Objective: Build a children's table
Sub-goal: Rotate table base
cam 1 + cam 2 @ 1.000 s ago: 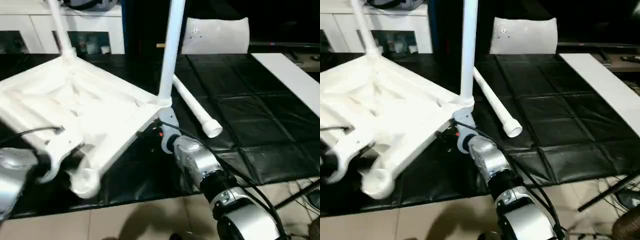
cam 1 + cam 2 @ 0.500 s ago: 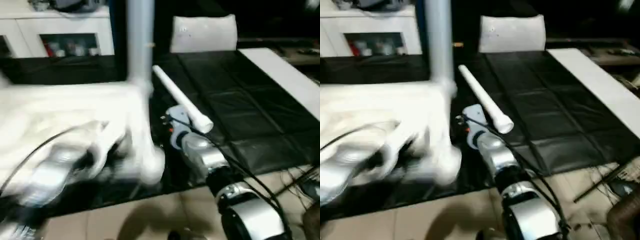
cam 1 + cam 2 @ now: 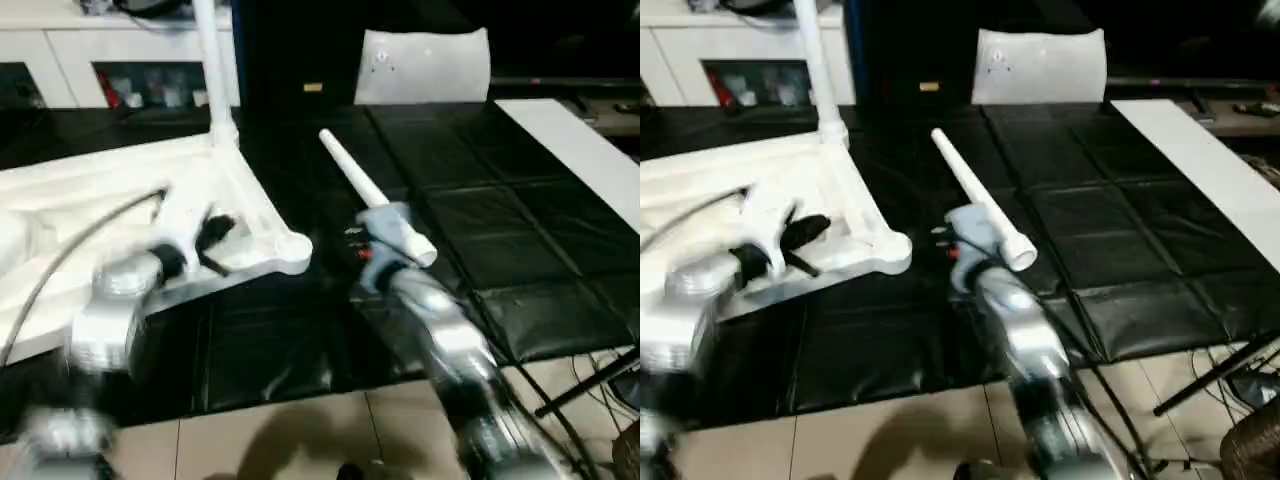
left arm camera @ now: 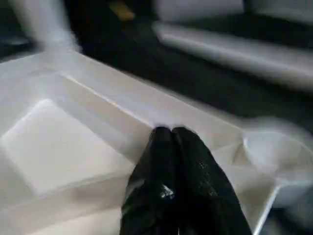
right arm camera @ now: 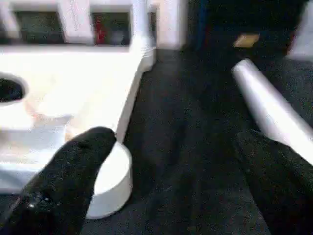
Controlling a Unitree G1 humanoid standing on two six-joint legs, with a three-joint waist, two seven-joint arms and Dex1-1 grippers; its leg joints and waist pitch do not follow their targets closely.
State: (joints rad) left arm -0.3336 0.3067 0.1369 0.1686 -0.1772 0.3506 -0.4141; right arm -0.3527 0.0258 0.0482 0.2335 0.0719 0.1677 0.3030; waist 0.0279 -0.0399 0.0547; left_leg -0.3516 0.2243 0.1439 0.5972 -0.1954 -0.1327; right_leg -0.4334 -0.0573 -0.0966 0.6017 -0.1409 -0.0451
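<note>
Black padded tabletop (image 3: 480,220) carries the upturned children's table (image 3: 120,200), one leg (image 3: 212,70) standing in a corner socket, a loose leg (image 3: 370,195) lying beside it. Left tool (image 4: 172,147) is pressed together over the ribs; right tool (image 5: 171,186) is spread wide near an empty socket (image 3: 290,250), so at least one leg seems left to fit.

A black quilted surface (image 3: 480,230) is seen, bounded at its near edge by pale floor tiles (image 3: 300,440). On it, toward nine o'clock, the white tabletop (image 3: 120,200) is laid underside up, with one leg (image 3: 212,70) standing upright from its far corner socket. A loose leg (image 3: 370,195) is laid at the centre, pointing from eleven to five o'clock; a white pillow-like block (image 3: 425,65) is placed at twelve o'clock and a flat white strip (image 3: 580,150) at two o'clock.
</note>
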